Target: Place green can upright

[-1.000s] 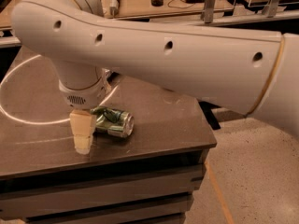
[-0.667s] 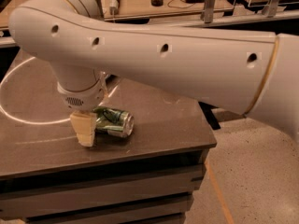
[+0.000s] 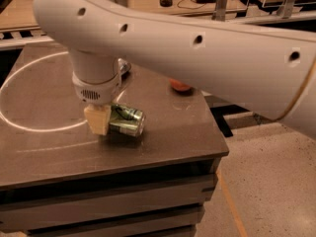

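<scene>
The green can (image 3: 128, 121) lies on its side near the middle of the dark table (image 3: 168, 132), its long axis running left to right. My gripper (image 3: 98, 120) hangs from the large white arm (image 3: 197, 48) and is down at the can's left end. A cream fingertip (image 3: 98, 121) covers that end, and the gripper looks shut on the can. The can sits a little above its shadow. The other finger is hidden behind the can.
A small orange object (image 3: 180, 86) lies on the table behind the can, half under the arm. A silvery object (image 3: 123, 66) shows behind the wrist. A white ring (image 3: 29, 125) is marked on the tabletop. The table's right edge drops to the floor (image 3: 266, 181).
The gripper has shifted right. The can has moved slightly back and right with it.
</scene>
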Motion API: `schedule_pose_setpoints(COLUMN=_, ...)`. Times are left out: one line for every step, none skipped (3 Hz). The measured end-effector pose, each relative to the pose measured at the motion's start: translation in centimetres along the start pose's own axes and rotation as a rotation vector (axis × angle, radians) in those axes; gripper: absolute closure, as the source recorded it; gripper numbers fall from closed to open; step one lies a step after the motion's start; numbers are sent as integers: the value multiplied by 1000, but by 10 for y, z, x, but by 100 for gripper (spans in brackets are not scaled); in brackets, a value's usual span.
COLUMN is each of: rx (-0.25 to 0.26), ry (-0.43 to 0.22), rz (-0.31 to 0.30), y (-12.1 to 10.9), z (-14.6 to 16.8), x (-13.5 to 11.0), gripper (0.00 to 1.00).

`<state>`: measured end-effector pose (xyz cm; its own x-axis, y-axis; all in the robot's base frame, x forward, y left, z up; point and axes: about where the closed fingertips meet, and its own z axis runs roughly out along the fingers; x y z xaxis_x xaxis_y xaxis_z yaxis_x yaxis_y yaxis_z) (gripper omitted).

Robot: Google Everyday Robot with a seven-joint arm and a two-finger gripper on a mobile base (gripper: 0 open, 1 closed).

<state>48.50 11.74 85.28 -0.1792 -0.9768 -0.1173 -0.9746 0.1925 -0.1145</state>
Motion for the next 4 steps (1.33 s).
schedule_pose_setpoints(rx=-49, ry=-166, rz=-50, y=-24, z=-37, x=21, gripper=100)
schedule_pose_setpoints(rx=-55, ry=-369, rz=-45, y=-43, z=-71, x=46, gripper=100)
schedule_pose_setpoints(rx=-63, ry=-422, rz=-91, y=-38, z=-82, x=56, gripper=100)
schedule_pose_setpoints(rx=-62, ry=-426, rz=-100, y=-37, z=-82, x=54, gripper=100)
